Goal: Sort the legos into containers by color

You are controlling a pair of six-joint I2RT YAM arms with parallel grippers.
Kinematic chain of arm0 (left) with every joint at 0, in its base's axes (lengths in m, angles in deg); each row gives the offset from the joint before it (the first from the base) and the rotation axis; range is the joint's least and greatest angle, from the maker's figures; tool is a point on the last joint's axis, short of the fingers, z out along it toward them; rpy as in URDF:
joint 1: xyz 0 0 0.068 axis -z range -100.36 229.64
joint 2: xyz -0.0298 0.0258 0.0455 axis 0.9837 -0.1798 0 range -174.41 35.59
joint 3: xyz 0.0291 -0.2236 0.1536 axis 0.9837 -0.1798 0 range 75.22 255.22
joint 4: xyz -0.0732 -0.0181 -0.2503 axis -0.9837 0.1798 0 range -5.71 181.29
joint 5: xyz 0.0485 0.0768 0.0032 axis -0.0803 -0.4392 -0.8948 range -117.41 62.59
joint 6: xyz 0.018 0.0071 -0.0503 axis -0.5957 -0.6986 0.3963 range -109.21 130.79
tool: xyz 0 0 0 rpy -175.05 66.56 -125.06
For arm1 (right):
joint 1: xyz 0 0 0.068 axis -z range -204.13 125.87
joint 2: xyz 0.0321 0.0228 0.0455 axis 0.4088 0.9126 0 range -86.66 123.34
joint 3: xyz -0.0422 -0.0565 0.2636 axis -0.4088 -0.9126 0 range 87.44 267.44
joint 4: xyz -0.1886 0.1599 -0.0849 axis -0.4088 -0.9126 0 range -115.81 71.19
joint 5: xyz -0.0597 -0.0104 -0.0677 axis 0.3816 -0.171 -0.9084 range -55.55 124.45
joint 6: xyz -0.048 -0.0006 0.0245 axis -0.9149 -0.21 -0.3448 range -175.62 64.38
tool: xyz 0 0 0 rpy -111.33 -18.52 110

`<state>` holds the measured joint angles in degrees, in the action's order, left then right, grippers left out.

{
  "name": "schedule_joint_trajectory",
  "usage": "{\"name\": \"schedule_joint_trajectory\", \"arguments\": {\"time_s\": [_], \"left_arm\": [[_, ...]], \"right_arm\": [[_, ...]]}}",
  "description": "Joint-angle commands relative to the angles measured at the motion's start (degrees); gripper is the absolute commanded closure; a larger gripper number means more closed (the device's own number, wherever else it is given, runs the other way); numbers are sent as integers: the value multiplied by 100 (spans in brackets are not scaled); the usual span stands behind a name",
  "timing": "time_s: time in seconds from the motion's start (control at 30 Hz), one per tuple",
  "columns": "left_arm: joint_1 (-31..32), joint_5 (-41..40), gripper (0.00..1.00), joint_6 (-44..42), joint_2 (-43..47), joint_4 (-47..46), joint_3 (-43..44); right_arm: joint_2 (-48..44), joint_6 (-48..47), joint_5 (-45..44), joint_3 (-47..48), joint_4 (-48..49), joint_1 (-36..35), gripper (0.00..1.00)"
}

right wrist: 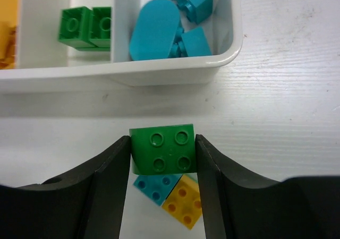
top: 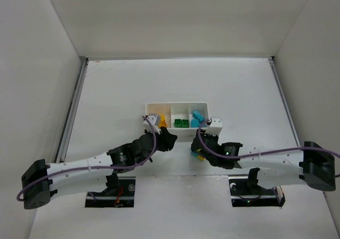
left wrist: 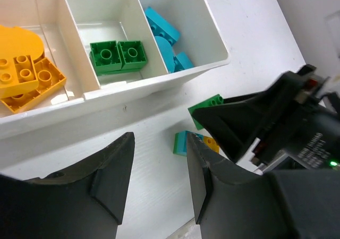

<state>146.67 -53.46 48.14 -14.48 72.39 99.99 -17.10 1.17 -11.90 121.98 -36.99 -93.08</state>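
My right gripper (right wrist: 162, 142) is shut on a green lego (right wrist: 162, 149), held just in front of the white tray (right wrist: 159, 69). Below it on the table lie a cyan lego (right wrist: 154, 184) and a yellow lego (right wrist: 184, 200), touching each other. The tray holds yellow legos (left wrist: 26, 74) in the left compartment, two green legos (left wrist: 118, 54) in the middle one and cyan legos (left wrist: 164, 42) in the right one. My left gripper (left wrist: 159, 164) is open and empty over bare table, left of the cyan lego (left wrist: 181, 142). The right gripper (left wrist: 265, 117) fills its right side.
In the top view the tray (top: 175, 104) sits mid-table, with both grippers (top: 169, 139) (top: 199, 143) close together at its near side. The white camera mount of my right gripper shows at the tray's right end. White walls enclose the table on the left, right and back.
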Motion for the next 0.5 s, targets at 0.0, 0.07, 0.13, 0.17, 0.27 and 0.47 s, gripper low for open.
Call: {"name": "schedule_joint_trajectory", "arguments": {"time_s": [0.0, 0.07, 0.13, 0.17, 0.27, 0.47], "left_arm": [[-106, -103, 59, -78, 268, 91, -52], [-185, -147, 59, -78, 383, 179, -60], [-352, -147, 59, -130, 497, 328, -34], [-457, -147, 58, -148, 558, 442, -8], [-686, -147, 58, -175, 760, 697, 45], [-880, -147, 58, -52, 1218, 988, -87]], "right_arm": [[-398, -45, -199, 351, -301, -193, 63], [-557, -299, -129, 517, -178, -237, 63], [-566, -659, -76, 728, 67, -237, 63], [-514, -922, 2, 851, 268, -211, 63], [-207, -1687, 240, 1185, 997, 78, 62], [847, -2471, 960, 1669, 2115, 992, 61]]}}
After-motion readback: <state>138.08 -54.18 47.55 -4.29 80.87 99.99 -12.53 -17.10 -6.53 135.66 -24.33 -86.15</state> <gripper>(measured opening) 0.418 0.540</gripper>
